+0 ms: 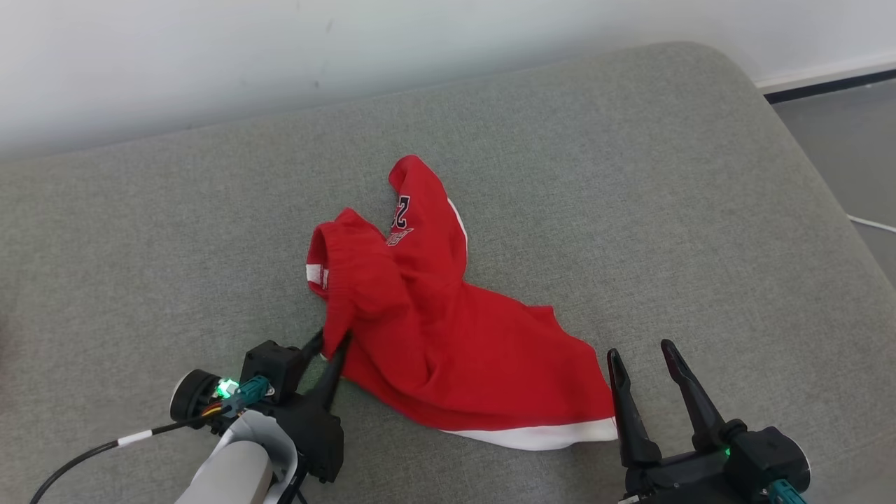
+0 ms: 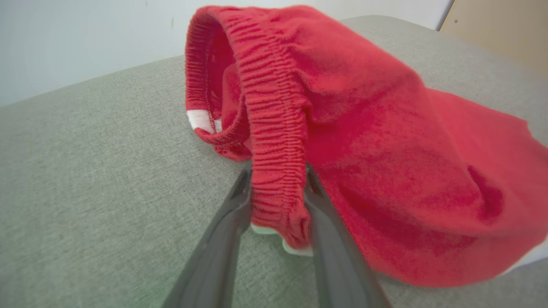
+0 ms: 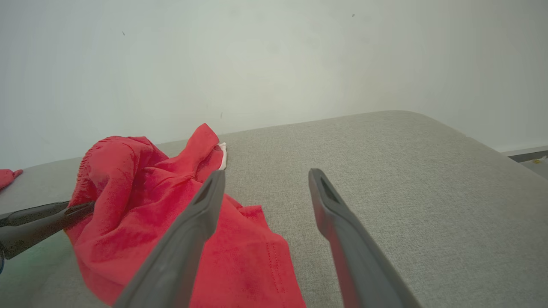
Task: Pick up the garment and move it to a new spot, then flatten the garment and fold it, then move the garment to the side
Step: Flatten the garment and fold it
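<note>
A red garment (image 1: 448, 336) with white trim and dark lettering lies crumpled in the middle of a grey cushion (image 1: 630, 175). My left gripper (image 1: 333, 338) stands at the garment's near left edge. In the left wrist view its two fingers press on either side of the garment's (image 2: 385, 149) ribbed elastic waistband, so the left gripper (image 2: 277, 171) is closing on it. My right gripper (image 1: 640, 350) is open just right of the white hem, holding nothing. In the right wrist view the right gripper (image 3: 266, 174) points past the garment (image 3: 141, 205), with the left gripper (image 3: 81, 208) at the cloth's left.
A pale wall (image 1: 280, 56) runs along the cushion's far edge. The cushion's rounded corner is at the far right, with grey floor (image 1: 840, 140) and a thin white cable (image 1: 871, 222) beyond it. A small red scrap (image 3: 8, 177) shows at the right wrist view's left edge.
</note>
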Available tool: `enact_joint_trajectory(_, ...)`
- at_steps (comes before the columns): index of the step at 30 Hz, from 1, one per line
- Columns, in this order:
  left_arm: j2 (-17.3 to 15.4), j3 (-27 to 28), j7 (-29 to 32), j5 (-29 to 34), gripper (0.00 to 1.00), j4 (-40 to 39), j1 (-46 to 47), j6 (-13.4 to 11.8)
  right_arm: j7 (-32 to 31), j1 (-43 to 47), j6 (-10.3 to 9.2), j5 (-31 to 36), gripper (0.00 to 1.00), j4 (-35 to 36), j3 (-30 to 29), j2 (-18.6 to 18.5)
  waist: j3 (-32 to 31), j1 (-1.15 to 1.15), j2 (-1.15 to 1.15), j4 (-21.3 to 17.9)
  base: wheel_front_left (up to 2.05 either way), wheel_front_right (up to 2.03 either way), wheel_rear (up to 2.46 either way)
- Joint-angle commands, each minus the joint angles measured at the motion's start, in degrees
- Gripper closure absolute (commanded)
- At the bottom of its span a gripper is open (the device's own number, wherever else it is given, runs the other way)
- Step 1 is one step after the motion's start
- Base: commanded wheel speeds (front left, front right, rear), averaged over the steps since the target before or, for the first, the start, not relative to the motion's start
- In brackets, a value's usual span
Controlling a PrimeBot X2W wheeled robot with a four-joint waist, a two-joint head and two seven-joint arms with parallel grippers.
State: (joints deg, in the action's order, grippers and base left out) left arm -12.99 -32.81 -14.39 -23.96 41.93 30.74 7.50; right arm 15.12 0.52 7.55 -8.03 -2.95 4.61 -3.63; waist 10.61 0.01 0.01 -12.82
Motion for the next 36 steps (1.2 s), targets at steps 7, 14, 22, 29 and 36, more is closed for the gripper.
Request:
enact_joint_trajectory(7, -1.1, 1.6, -0.8, 0.0, 1.00, -2.7, -2.1, -0.1, 0.0, 1.9, -0.13, 0.3, 0.00, 0.5, -0.2, -0.3, -3.2, -0.01, -0.01, 3.7, 0.00, 0.00, 0.00)
enact_joint_trajectory(14, -3.7, 4.9, -0.8, 2.0, 1.00, -12.9, -11.2, -2.5, 0.0, 3.7, -0.13, -0.1, 0.00, 0.1, 0.2, -0.2, -6.1, -0.01, -0.01, 10.0, 0.00, 0.00, 0.00)
enact_joint_trajectory(22, -5.7, 4.9, 0.5, 0.8, 1.00, -21.3, -23.0, -5.3, 0.0, 3.8, -0.13, -0.2, 0.00, -0.1, 0.6, -0.1, -6.5, -0.01, -0.01, 14.8, 0.00, 0.00, 0.00)
enact_joint_trajectory(29, -5.0, 3.3, 2.1, 0.1, 1.00, -23.9, -26.4, -5.8, 0.0, 3.2, -0.13, -0.4, 0.00, -0.8, 1.4, -0.4, -6.5, -0.01, -0.01, 14.4, 0.00, 0.00, 0.00)
enact_joint_trajectory(36, -4.0, 2.8, 2.2, 0.2, 1.00, -23.0, -22.7, -5.1, 0.0, 2.4, -0.13, 0.0, 0.00, -1.5, 1.3, -0.8, -6.3, -0.01, -0.01, 11.4, 0.00, 0.00, 0.00)
